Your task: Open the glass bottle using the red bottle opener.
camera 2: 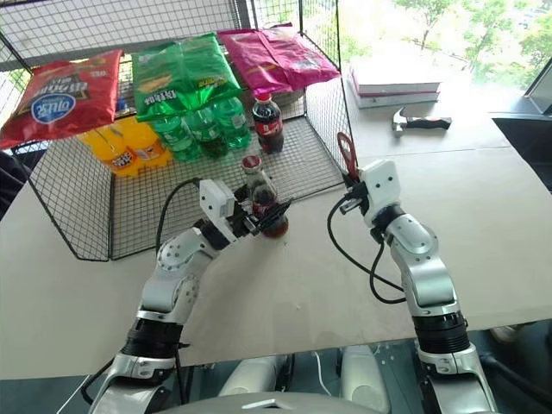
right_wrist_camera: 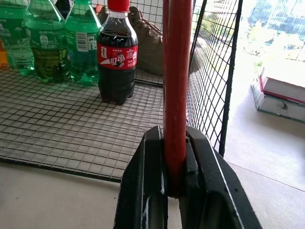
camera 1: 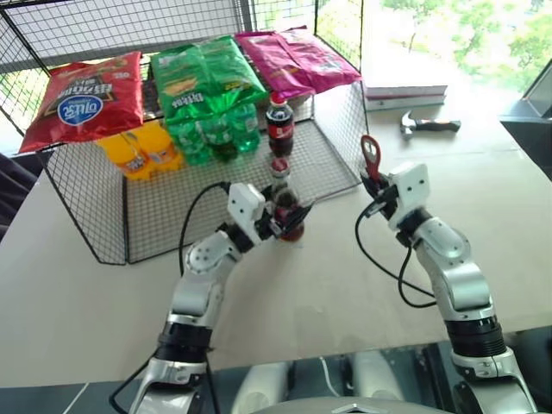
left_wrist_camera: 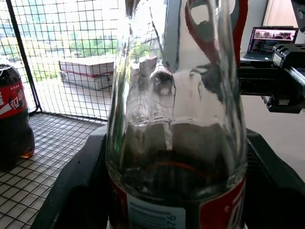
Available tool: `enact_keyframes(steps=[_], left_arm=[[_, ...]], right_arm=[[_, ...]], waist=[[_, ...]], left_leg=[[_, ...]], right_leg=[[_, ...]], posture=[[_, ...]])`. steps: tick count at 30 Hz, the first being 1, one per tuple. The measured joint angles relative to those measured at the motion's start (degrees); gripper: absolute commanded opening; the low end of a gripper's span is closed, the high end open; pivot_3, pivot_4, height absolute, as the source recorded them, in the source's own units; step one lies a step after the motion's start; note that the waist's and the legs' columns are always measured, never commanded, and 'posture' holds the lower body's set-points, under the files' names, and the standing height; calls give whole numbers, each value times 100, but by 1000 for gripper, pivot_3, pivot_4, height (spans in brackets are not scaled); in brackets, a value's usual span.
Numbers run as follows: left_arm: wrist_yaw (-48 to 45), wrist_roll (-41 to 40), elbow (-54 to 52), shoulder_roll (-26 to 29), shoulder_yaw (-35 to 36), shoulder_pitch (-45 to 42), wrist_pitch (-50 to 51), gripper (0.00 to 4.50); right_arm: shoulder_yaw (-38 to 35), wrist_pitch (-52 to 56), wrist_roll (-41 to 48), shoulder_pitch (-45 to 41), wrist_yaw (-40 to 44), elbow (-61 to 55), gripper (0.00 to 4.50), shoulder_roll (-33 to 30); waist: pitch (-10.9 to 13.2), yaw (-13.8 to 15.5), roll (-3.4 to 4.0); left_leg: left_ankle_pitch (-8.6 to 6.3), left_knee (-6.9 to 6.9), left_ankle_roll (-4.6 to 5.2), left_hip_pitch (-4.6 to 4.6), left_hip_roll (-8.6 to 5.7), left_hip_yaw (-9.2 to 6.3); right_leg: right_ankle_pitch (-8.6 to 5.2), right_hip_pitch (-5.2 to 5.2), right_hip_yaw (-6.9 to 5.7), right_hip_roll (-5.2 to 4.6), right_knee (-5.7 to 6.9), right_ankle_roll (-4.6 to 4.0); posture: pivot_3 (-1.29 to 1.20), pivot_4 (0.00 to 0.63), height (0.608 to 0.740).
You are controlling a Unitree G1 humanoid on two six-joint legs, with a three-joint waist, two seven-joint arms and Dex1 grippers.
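Glass of this kind is judged rigid, smooth and breakable, so the bottle (camera 1: 286,205) is best steadied low on its body, around the red label band, where the girth is widest and dark liquid adds weight; the narrow clear neck is better left free for the opener (camera 1: 371,158). The bottle is seen standing upright on the table (camera 1: 78,302) just in front of the wire rack (camera 1: 103,216), between the fingers of the left gripper (camera 1: 288,219), which are spread wide on either side of the lower body; whether they actually press on the glass cannot be told, so a firm hold is not assumed. The opener is clamped by its handle in the closed right gripper (camera 1: 376,186), ring head pointing up, well apart from the bottle and off to its right. As a flat stiff piece it is judged light and unlikely to flex, though it could twist in the jaws under prying load. A capped plastic cola bottle (camera 1: 279,126) is left standing inside the rack behind
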Motion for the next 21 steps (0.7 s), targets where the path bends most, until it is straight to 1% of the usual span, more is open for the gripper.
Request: enact_keyframes(steps=[21], left_arm=[[-158,-220,-280,-23,53,-4,-300,4458]], right_arm=[[0,2,1,2,21,1,0,-14]], waist=[[0,0,0]], left_leg=[[0,1,0,1,0,2]], right_leg=[[0,1,1,0,1,0]], posture=[[0,150,740]])
